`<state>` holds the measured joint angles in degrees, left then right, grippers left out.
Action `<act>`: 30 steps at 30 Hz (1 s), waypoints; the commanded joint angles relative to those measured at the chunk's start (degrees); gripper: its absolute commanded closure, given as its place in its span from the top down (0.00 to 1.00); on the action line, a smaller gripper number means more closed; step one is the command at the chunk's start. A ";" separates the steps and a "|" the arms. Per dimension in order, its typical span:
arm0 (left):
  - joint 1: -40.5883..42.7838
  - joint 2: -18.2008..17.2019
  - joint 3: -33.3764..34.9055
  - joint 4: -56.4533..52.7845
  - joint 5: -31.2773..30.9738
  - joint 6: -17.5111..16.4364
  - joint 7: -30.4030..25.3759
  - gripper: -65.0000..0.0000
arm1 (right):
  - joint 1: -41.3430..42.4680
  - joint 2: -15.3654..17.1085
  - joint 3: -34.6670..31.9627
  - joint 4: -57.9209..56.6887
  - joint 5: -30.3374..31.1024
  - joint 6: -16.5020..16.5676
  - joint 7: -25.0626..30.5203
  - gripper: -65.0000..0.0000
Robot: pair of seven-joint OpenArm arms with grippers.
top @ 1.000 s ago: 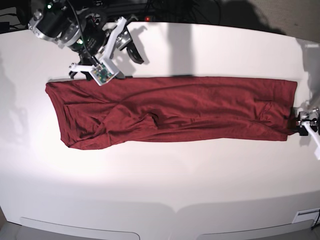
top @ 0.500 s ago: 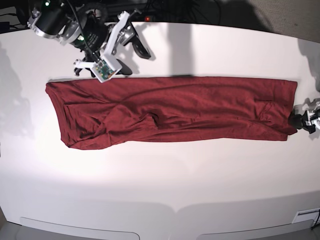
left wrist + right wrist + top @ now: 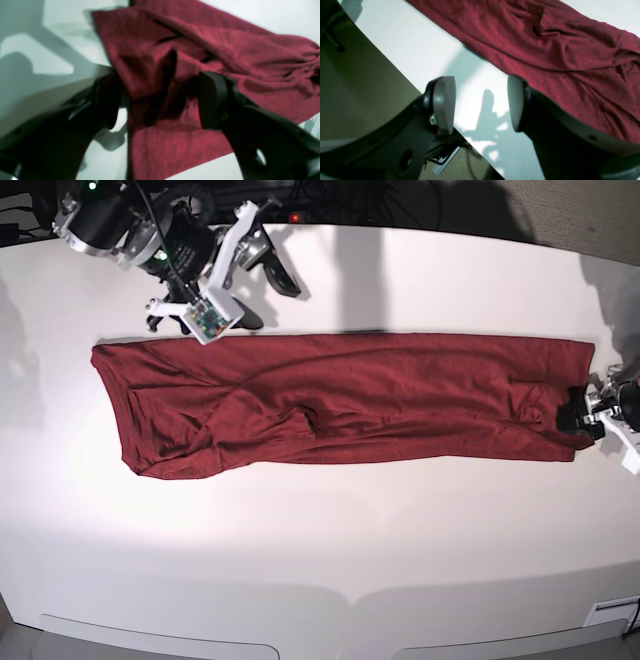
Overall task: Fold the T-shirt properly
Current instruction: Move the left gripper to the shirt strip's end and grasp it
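The T-shirt [image 3: 350, 400] is dark red and lies as a long wrinkled band across the white table [image 3: 320, 560]. My left gripper [image 3: 578, 416] is at the band's right end. In the left wrist view this gripper [image 3: 161, 100] is open, its black fingers [image 3: 215, 100] straddling a bunched edge of the T-shirt [image 3: 225, 50]. My right gripper [image 3: 265, 300] hovers just behind the band's back edge near its left end. In the right wrist view it [image 3: 480, 103] is open with nothing between its grey pads [image 3: 445, 105], and the T-shirt [image 3: 557, 45] lies to the upper right.
Dark cables and gear [image 3: 330, 200] lie beyond the table's back edge. In the right wrist view the table's edge [image 3: 402, 75] runs diagonally with beige floor [image 3: 357, 87] past it. The table's front edge [image 3: 320, 600] is near the bottom of the base view.
My left gripper has slid inward from the table's right edge onto the T-shirt's right end. The right arm rose slightly toward the back, then held still. The T-shirt has not shifted.
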<state>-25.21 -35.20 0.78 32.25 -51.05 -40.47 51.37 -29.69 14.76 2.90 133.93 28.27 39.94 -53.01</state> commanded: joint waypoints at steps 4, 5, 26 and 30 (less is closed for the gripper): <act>0.00 0.44 0.33 0.13 -1.01 0.47 10.47 0.69 | 0.02 0.15 0.09 1.07 0.92 0.06 1.05 0.51; -0.02 0.22 0.33 0.15 -3.19 0.47 13.05 0.69 | 0.02 0.15 0.09 1.07 0.92 0.06 1.05 0.51; 0.33 -2.23 0.33 0.15 -15.93 0.47 9.25 0.69 | 0.02 0.15 0.09 1.07 0.92 0.06 1.03 0.51; 0.46 -1.60 0.33 0.15 -16.13 0.47 10.58 0.69 | 0.04 0.13 0.09 1.07 0.92 0.06 1.05 0.51</act>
<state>-23.97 -35.77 1.17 32.08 -67.24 -40.05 61.30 -29.69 14.76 2.90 133.93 28.27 39.92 -53.01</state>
